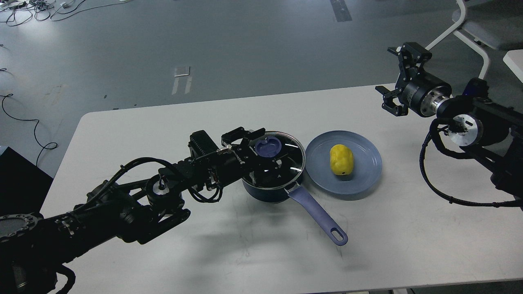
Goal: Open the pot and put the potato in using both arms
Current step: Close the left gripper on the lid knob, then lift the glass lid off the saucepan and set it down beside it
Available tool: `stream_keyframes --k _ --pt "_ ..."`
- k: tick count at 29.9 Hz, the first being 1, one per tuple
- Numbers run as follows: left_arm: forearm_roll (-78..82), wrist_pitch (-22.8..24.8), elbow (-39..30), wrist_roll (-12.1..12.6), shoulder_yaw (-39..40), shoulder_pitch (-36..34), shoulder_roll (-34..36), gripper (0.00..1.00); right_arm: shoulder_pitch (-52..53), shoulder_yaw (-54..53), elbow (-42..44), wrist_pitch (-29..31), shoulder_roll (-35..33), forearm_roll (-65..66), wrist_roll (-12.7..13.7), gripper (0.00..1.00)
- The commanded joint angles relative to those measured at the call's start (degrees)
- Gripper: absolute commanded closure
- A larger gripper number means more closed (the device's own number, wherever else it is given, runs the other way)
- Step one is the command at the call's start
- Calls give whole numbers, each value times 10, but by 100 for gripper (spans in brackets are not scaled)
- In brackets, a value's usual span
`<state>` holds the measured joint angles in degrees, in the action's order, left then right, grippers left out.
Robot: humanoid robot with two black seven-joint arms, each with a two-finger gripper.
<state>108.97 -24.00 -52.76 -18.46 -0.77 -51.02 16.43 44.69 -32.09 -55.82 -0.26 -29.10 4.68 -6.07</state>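
Note:
A dark blue pot point(265, 192) stands mid-table with a glass lid point(291, 160) on it, a blue knob point(268, 147) on the lid and a long lilac handle point(318, 216) pointing to the front right. My left gripper point(257, 154) lies over the lid, open, its fingers on either side of the knob. A yellow potato point(341, 160) lies on a blue plate point(361, 181) just right of the pot. My right gripper point(389, 76) is open and empty in the air above the table's far right edge, well away from the potato.
The white table point(163, 122) ends just behind my right gripper. A white chair frame point(470, 28) stands on the floor at the far right. Cables point(24, 118) lie on the floor at the left.

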Motion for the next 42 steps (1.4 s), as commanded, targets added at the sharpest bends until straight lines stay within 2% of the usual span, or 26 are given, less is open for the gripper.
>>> stream_keyframes --k 1,3,6,9,12,22,28,33,39,42 --pt "1 0 0 0 1 1 0 18 -4 0 -1 0 0 0 0 0" --pt "1 0 0 0 0 0 1 33 -4 -1 -1 0 0 0 0 0" --pt "1 0 0 0 0 1 1 44 -5 -1 0 0 0 0 0 0" --pt "1 0 0 0 0 2 1 61 -5 -1 0 0 -1 0 0 0" --pt "0 0 0 0 0 2 1 73 -6 -1 0 0 -1 1 0 0" --pt "-38 1 -23 -2 5 -11 11 73 -4 -1 0 0 -1 1 0 0" --pt "-147 5 -103 -2 6 -56 49 73 0 -2 0 0 -1 0 0 0" --pt "-149 4 -93 0 2 -71 87 73 0 -3 1 0 1 0 -1 0" --pt "-150 -10 -60 -1 1 -26 135 73 0 -3 15 0 8 0 -1 0" --pt "-155 -32 -52 -1 1 -8 168 73 1 -2 15 0 8 0 0 0"
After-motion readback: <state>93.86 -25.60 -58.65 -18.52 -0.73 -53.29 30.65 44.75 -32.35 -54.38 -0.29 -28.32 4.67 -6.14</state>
